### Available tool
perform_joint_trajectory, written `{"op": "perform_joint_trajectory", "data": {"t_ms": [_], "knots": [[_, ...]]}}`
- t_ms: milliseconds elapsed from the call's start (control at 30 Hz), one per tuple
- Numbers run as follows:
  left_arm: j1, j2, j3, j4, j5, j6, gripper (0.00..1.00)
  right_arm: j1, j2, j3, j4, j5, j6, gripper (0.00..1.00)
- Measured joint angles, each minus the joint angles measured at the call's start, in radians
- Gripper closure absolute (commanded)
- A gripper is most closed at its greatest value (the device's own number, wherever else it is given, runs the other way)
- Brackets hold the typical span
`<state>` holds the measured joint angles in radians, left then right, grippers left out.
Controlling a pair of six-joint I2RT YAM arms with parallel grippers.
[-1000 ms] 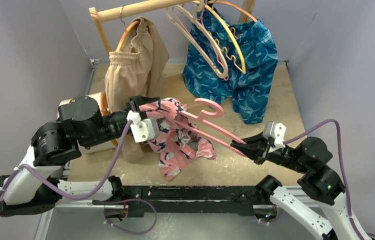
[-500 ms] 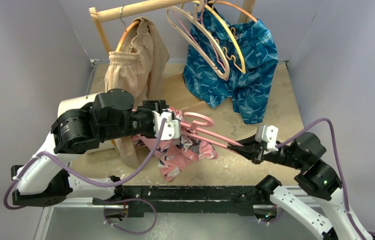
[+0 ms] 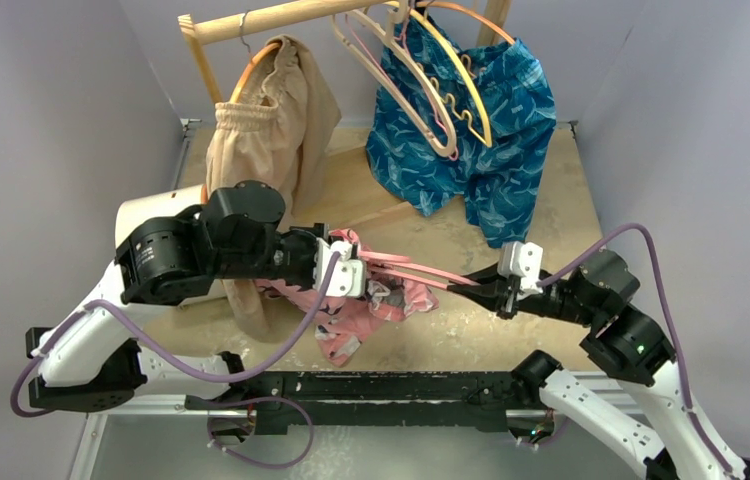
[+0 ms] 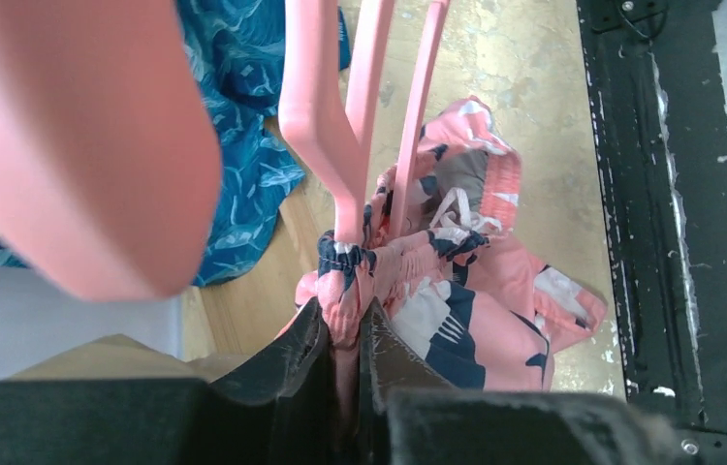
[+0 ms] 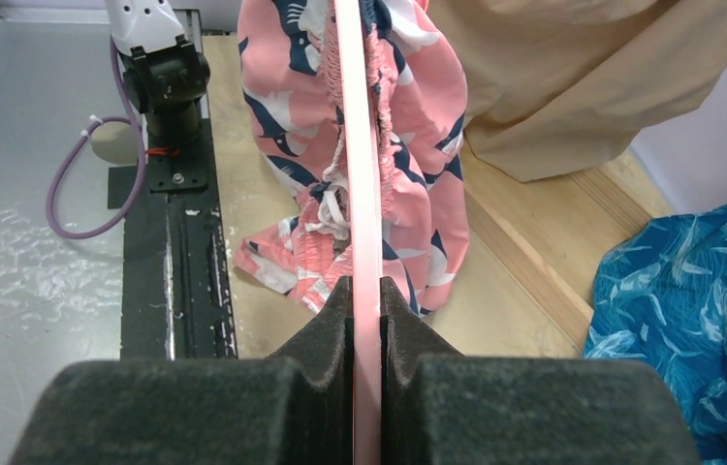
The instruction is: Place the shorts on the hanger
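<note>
The pink leafy-print shorts (image 3: pixel 376 305) hang bunched over one end of the pink hanger (image 3: pixel 426 270), low above the table. My left gripper (image 3: pixel 349 278) is shut on the shorts' waistband (image 4: pixel 364 262) where the hanger's arms (image 4: pixel 355 107) enter it. My right gripper (image 3: pixel 479 291) is shut on the hanger's other end (image 5: pixel 364 194) and holds it nearly level. The right wrist view shows the shorts (image 5: pixel 418 184) draped along the hanger's bar, white drawstring hanging. The hanger's hook is seen edge-on just right of my left gripper in the top view.
A wooden rail (image 3: pixel 281 18) at the back carries beige shorts (image 3: pixel 266 120) on an orange hanger, blue patterned shorts (image 3: pixel 481 130) and several spare hangers (image 3: pixel 406 75). A white object (image 3: pixel 146 212) sits at the left. The black base rail (image 3: pixel 371 385) runs along the near edge.
My left gripper moved right and down to the shorts' waistband and has just shut on it. The hanger dropped lower and flatter, its hook now edge-on. My right gripper shifted slightly left.
</note>
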<state>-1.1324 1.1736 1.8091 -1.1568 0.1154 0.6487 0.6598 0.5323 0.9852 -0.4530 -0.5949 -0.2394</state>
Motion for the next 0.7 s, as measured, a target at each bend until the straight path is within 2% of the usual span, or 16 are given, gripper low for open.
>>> {"op": "perform_joint_trajectory", "data": {"t_ms": [100,133,267,433,533,700], "knots": [[0.001,-0.01,-0.007,-0.014,0.03,0.001,1.0,-0.001,0.009,0.0,0.003,-0.002,-0.018,1.0],[0.002,-0.013,-0.007,-0.015,0.035,0.0,1.0,0.0,0.01,0.002,0.006,-0.003,-0.021,0.96],[0.002,-0.031,-0.025,0.018,0.03,-0.002,1.0,0.0,0.001,0.001,0.026,0.016,0.003,0.67],[-0.002,-0.075,-0.12,0.111,0.006,-0.03,1.0,0.0,-0.103,-0.039,0.167,0.148,0.156,0.42],[-0.002,-0.098,-0.173,0.185,-0.032,-0.056,1.0,0.0,-0.188,-0.05,0.194,0.267,0.272,0.38],[-0.002,-0.136,-0.248,0.315,-0.153,-0.105,1.0,-0.004,-0.259,-0.05,0.207,0.435,0.445,0.38]]}}
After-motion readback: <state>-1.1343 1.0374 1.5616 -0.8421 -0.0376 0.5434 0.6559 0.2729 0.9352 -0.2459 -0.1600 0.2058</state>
